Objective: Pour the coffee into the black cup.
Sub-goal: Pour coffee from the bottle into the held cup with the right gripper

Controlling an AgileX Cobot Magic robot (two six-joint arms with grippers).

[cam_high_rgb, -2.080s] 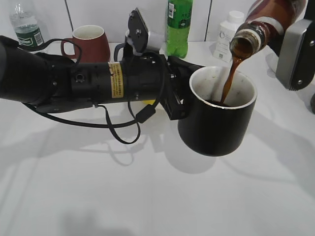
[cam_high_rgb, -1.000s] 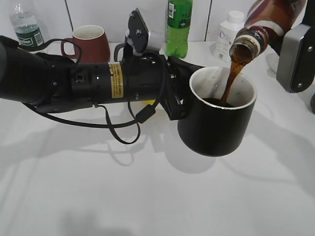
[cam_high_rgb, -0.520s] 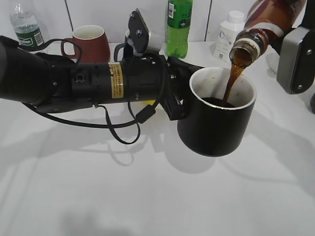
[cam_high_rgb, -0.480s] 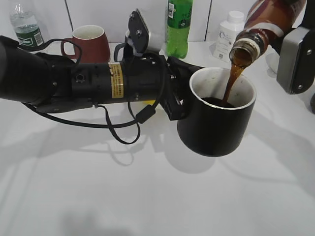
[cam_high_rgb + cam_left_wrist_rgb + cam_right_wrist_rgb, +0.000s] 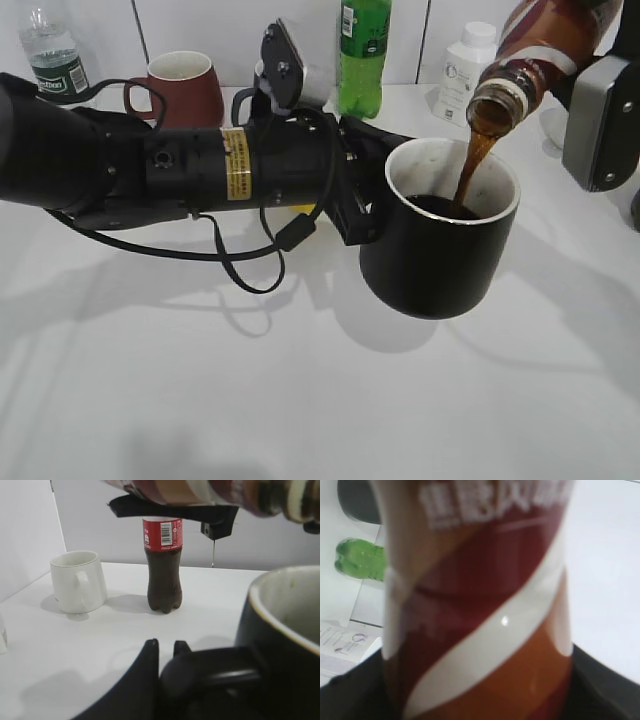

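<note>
The black cup (image 5: 435, 255) with a white inside hangs above the table, held by its handle in my left gripper (image 5: 355, 205), which is shut on it. In the left wrist view the cup (image 5: 285, 645) fills the right side and the jaws (image 5: 165, 650) pinch the handle. My right gripper (image 5: 600, 110) is shut on the coffee bottle (image 5: 530, 50), tilted neck-down over the cup. A brown stream of coffee (image 5: 468, 170) falls into the cup. The bottle's red, white and brown label (image 5: 480, 610) fills the right wrist view and the dark jaws show on both sides at the bottom.
At the back stand a dark red mug (image 5: 180, 88), a green bottle (image 5: 363, 55), a white pill bottle (image 5: 465, 70) and a water bottle (image 5: 52, 55). The left wrist view shows a white mug (image 5: 77, 582) and a cola bottle (image 5: 163, 565).
The pour goes on and the coffee level in the cup has risen. The bottle has tipped slightly more. Both arms stay about where they were.
</note>
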